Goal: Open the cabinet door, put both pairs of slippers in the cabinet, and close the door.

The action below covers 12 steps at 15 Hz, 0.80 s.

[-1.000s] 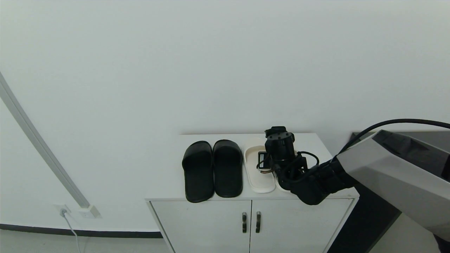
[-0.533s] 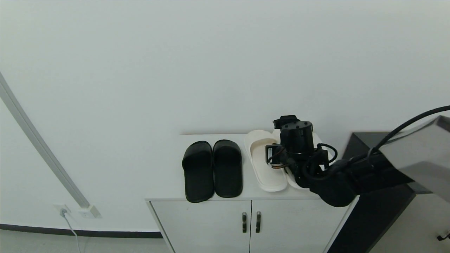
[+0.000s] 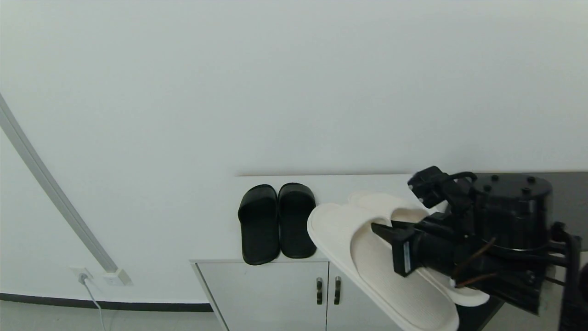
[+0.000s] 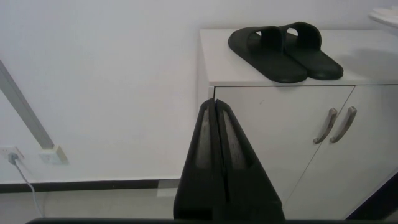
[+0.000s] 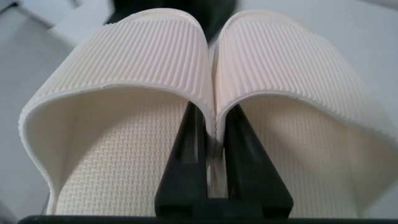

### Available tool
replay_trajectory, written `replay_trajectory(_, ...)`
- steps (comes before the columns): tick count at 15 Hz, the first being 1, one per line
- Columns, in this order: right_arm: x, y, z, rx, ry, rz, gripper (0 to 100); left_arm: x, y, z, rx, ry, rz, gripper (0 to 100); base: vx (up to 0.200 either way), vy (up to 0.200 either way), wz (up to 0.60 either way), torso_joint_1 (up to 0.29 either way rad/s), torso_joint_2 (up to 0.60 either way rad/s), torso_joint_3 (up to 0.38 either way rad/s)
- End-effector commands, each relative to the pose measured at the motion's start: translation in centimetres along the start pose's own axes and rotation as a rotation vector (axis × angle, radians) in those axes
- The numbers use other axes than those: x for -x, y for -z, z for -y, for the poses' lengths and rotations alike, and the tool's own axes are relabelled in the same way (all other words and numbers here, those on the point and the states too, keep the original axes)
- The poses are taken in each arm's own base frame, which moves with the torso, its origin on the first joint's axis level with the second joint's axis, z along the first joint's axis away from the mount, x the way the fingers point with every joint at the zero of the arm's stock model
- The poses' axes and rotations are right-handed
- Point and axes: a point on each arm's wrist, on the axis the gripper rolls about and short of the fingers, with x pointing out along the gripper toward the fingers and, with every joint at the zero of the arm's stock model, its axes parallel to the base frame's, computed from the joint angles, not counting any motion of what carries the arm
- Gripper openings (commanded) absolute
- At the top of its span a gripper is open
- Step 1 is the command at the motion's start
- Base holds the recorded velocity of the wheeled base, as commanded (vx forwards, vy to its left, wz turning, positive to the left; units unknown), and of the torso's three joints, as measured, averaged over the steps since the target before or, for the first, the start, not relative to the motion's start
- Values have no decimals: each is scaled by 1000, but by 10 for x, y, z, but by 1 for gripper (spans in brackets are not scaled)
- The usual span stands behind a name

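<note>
Slippers first: the white pair (image 3: 367, 248) is off the cabinet (image 3: 367, 181) and hangs in the air in front of its right door (image 3: 351, 294), at the right of the scene. The right gripper (image 3: 386, 234) holds it. In the right wrist view that gripper (image 5: 213, 118) is narrowed onto the two inner strap edges of the white pair (image 5: 143, 81), squeezing them together between its fingers, so both slippers hang as one bundle.

Progress, as I judge it, is early. One pair is picked up and nothing is stowed. Both doors are shut, with the two handles (image 3: 328, 290) side by side at the middle seam. The black pair (image 3: 277, 220) lies flat on the cabinet top, untouched. Opening a door, putting in both pairs and closing up are all left to do.

The white pair's long axis slants across the head view. The toe ends are high and to the left, near the black pair but apart from it. The heels drop low and to the right, towards the robot. The strap sides appear to face up and towards the near side, though the tilt makes that hard to confirm. The black pair runs near to far, heels at the near edge of the top.

The left gripper (image 4: 216, 109) is low on the left with its fingers pressed together on nothing, facing the cabinet's left door (image 4: 273, 137).
</note>
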Motion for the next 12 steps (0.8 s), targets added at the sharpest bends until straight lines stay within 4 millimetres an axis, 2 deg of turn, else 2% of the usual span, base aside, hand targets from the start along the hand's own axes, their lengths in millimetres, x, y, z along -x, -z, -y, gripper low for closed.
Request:
replay_trajectory(1, 51, 5, -3, 11, -129, 16, 0, 0, 0, 0, 1, 1, 0, 0, 0, 0, 0, 0, 0, 0)
replay_trajectory(3, 57, 10, -6, 18, -162, -35, 0, 0, 0, 0, 1, -1, 0, 0, 0, 0, 0, 0, 0, 0)
replay_trajectory(9, 57, 14, -10, 23, -194, -53, 0, 0, 0, 0, 1, 1, 0, 0, 0, 0, 0, 0, 0, 0)
replay_trajectory(12, 57, 16, -10, 24, -195, -57, 0, 0, 0, 0, 2, -1, 0, 0, -200, 0, 0, 10, 4, 4)
